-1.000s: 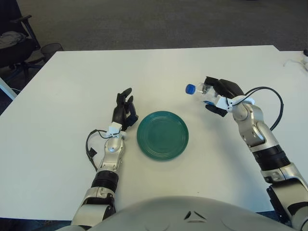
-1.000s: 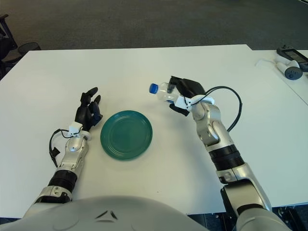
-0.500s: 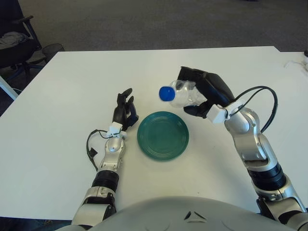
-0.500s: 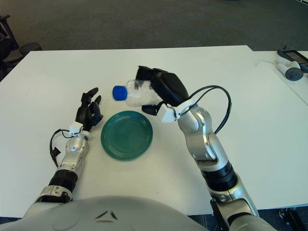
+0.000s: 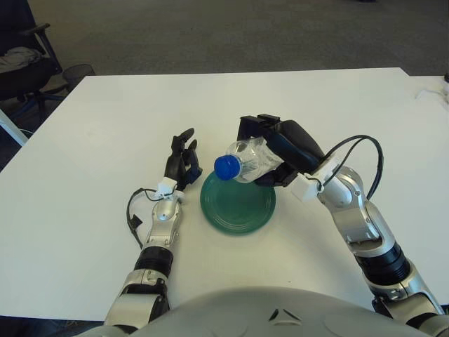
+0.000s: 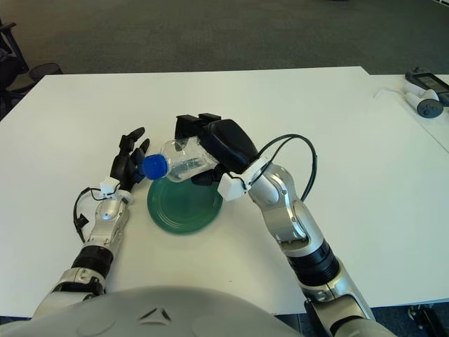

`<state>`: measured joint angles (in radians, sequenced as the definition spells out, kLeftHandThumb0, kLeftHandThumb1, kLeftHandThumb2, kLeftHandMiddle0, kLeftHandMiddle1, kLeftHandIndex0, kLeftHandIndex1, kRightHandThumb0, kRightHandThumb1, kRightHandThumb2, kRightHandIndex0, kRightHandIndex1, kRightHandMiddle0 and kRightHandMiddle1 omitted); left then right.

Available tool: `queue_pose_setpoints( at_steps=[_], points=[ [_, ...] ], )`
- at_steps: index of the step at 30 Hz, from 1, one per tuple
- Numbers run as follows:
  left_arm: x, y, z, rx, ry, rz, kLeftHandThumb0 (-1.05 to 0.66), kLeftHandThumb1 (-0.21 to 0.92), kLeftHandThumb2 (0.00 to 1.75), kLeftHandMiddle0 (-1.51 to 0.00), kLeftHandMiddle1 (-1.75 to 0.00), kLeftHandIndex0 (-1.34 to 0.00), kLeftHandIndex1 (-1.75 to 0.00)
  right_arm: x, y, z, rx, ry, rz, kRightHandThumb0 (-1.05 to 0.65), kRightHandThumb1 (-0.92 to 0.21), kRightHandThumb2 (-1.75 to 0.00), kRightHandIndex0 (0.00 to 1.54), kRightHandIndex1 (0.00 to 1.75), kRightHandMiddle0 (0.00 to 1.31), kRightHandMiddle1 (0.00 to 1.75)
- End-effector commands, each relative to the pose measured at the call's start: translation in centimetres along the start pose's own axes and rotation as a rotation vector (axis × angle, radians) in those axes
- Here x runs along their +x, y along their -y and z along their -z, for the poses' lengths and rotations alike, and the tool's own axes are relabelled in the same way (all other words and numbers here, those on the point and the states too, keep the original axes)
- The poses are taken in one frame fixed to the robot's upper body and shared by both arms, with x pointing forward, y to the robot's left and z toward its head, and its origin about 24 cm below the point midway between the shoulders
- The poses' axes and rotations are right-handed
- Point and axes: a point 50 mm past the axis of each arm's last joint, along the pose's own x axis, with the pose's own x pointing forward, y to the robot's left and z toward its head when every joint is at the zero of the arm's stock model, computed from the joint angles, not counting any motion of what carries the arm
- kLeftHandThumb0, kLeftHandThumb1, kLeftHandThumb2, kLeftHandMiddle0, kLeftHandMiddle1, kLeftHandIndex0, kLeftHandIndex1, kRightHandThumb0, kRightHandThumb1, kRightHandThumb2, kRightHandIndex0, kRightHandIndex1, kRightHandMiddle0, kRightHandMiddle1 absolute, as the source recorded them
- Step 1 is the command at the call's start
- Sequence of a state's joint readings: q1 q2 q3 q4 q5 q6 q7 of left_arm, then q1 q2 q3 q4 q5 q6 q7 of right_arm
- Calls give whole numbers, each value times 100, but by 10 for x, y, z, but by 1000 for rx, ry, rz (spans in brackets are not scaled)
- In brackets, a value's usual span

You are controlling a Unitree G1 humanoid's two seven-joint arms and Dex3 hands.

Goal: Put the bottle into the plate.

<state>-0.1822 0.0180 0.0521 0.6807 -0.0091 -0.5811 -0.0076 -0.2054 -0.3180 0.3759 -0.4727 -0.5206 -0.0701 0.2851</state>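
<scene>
I have the clear plastic bottle (image 5: pixel 247 159) in the air above the green plate (image 5: pixel 238 202), lying almost on its side, with the blue cap (image 5: pixel 226 167) pointing to my left and a little downward. It does not touch the plate; how high it hangs above it I cannot tell. My right hand (image 5: pixel 284 147) wraps its dark fingers around the thick end of the bottle, so the neck and cap stay free and stick out over the plate. I judge this sideways hold is useful: when the hand goes lower, the bottle can be laid flat on the dish and will not need to balance upright. A round bottle laid flat may roll, so it should go down near the middle of the plate before the fingers let go.

My left hand (image 5: pixel 180 161) shows just beside the left rim of the plate, fingers spread and pointing away from me, holding nothing. It is close to the path of the cap, so I must watch this side.

The two eyes place things differently. In the left eye view the cap shows over the upper left rim of the plate. In the right eye view the cap (image 6: pixel 153 166) shows very near the left fingertips (image 6: pixel 137 145), almost overlapping them, and the plate (image 6: pixel 184 205) appears lower under the bottle. At the far right edge of the white table (image 6: pixel 84 112) lies a small grey device (image 6: pixel 424 102) with a cable.
</scene>
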Motion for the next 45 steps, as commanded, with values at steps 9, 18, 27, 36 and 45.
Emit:
queue_pose_setpoints(
  at_steps=[9,18,27,36,45],
  points=[
    [-41,-13,55,-5,-259,-34,-82,92,98,-36,0,0,-78,2,-15,-4,-33,51,-54,0,-5,-162,80,174,59,175],
    [-41,-12,55,-27,-253,-39,-81,92,96,-35,0,0,-81,1,-23,6,-39,30,-60,0,-6,-160,81,169,59,175],
    [-36,-8,51,-45,-223,-73,-78,92,89,-39,-2,0,-92,5,-35,18,-14,-22,-65,0,-6,-160,82,168,59,175],
    [-39,-2,45,-15,-178,-69,-81,92,87,-42,-4,0,-102,5,-42,28,29,-66,-55,0,-5,-161,82,170,59,175],
    [-40,-4,43,8,-173,-55,-85,92,87,-41,-3,0,-98,5,-40,30,32,-36,-51,-17,-18,-145,82,174,58,171]
  ],
)
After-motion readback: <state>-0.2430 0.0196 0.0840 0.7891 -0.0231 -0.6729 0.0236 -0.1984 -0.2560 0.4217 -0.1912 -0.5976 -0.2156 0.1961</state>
